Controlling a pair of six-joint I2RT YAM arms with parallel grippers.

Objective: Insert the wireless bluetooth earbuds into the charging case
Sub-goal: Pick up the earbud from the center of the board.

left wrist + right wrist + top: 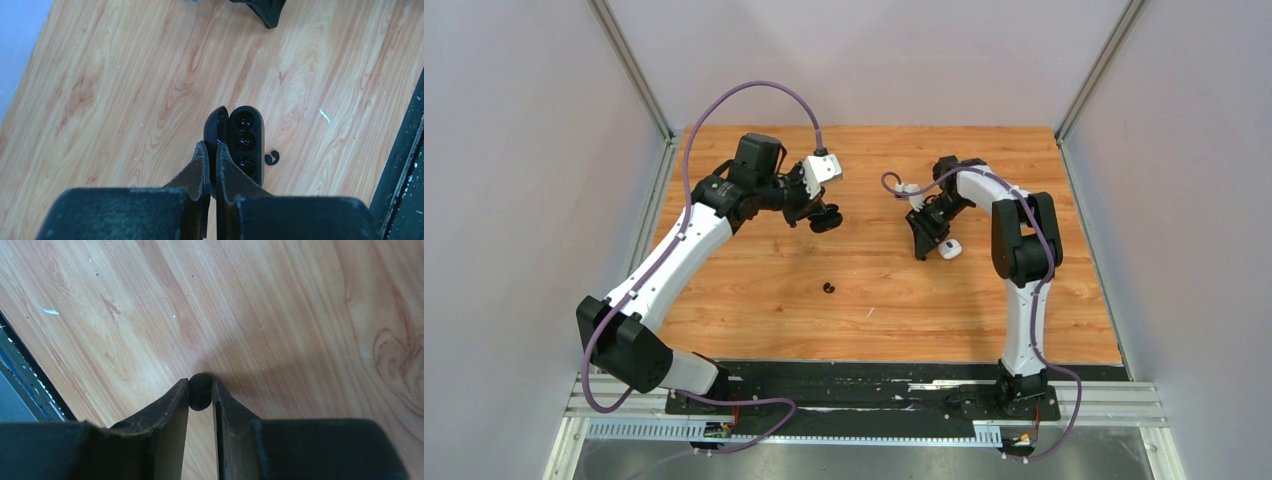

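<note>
My left gripper is shut on an open black charging case, pinching it by the lid side and holding it above the table; it also shows in the top view. My right gripper is part open around a black roundish earbud just above the wood, right of centre in the top view. A second small black earbud lies on the table; in the left wrist view it lies just right of the case. No white earbuds with stems show.
A small white rounded object lies on the table beside my right gripper; I cannot tell what it is. The wooden table ends at a black strip along the near edge. Grey walls stand on both sides.
</note>
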